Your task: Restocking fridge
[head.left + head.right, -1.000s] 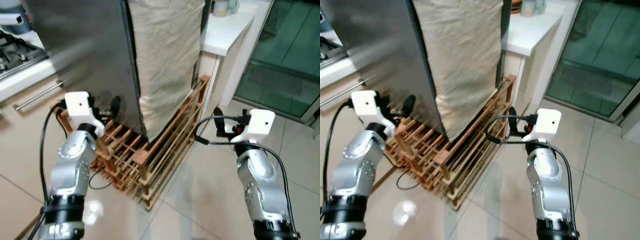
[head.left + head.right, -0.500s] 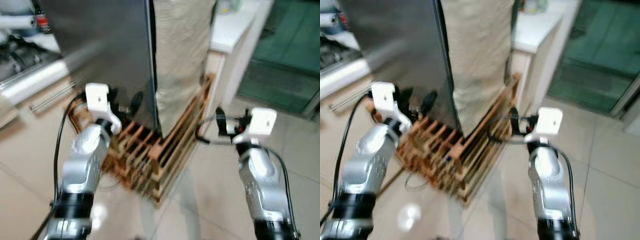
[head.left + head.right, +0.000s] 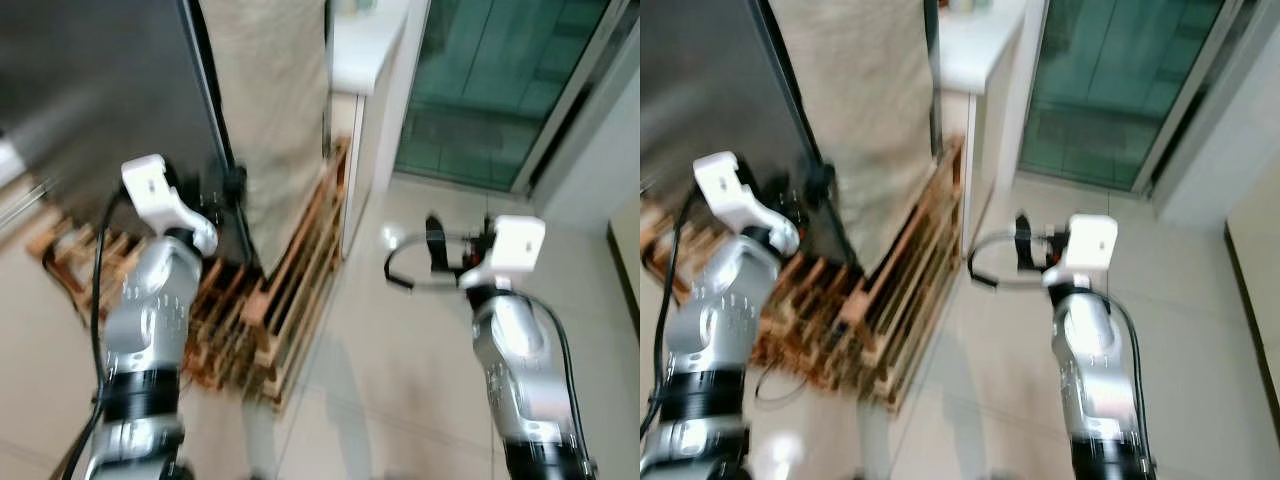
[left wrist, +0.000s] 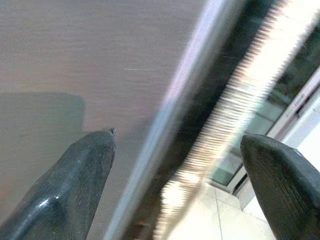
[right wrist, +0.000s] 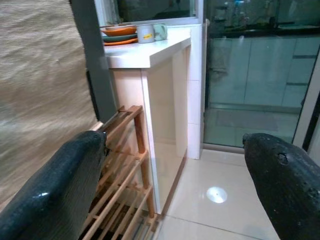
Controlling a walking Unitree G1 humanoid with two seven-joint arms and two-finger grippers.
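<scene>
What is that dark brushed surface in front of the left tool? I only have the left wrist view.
Observer: It is the tall grey steel fridge; the left tool is raised at its corner, fingers open.
Operator: What is beside it?
Observer: A beige woven cloth hangs over its side.
Operator: And underneath?
Observer: A slatted wooden rack on the tiled floor.
Operator: The other arm?
Observer: The right tool is raised over the floor, open and not holding anything.
</scene>
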